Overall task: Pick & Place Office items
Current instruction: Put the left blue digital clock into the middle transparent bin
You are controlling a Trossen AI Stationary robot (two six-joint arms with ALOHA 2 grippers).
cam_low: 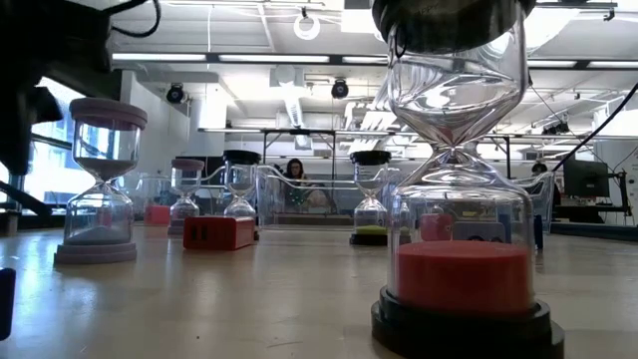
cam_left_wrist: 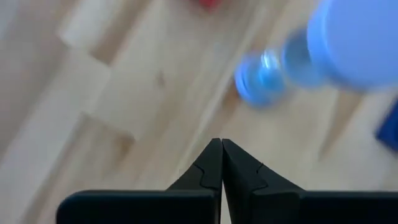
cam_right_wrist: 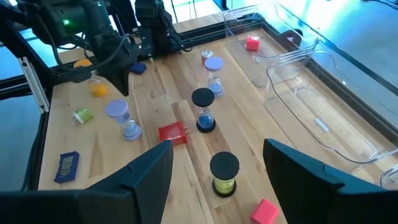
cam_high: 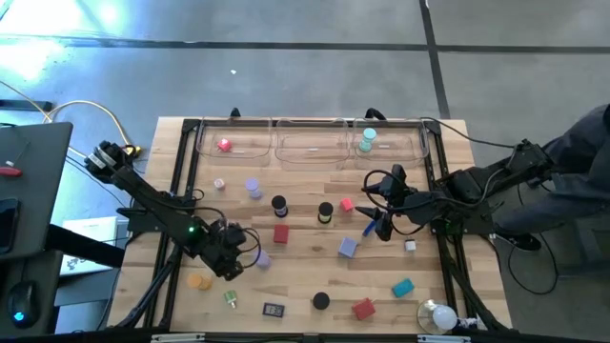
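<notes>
Small sand timers and blocks are scattered over the wooden table (cam_high: 305, 276). My left gripper (cam_high: 234, 255) is shut with nothing between its fingers (cam_left_wrist: 221, 163), a little above the boards. Just beyond its tips is a lavender-capped timer (cam_high: 260, 257) (cam_left_wrist: 311, 56), which stands upright. My right gripper (cam_high: 381, 225) hangs open above the table's right middle (cam_right_wrist: 217, 155), over a black-capped timer with yellow sand (cam_right_wrist: 224, 174). A red block (cam_high: 281, 233) and another black-capped timer (cam_high: 278, 204) stand between the two arms.
Three clear trays (cam_high: 310, 151) line the far edge; the left one holds a pink piece (cam_high: 224, 145), the right one a teal timer (cam_high: 367, 141). A white bulb (cam_high: 438, 316) sits at the near right corner. A red-sand timer (cam_low: 459, 239) stands close before the low camera.
</notes>
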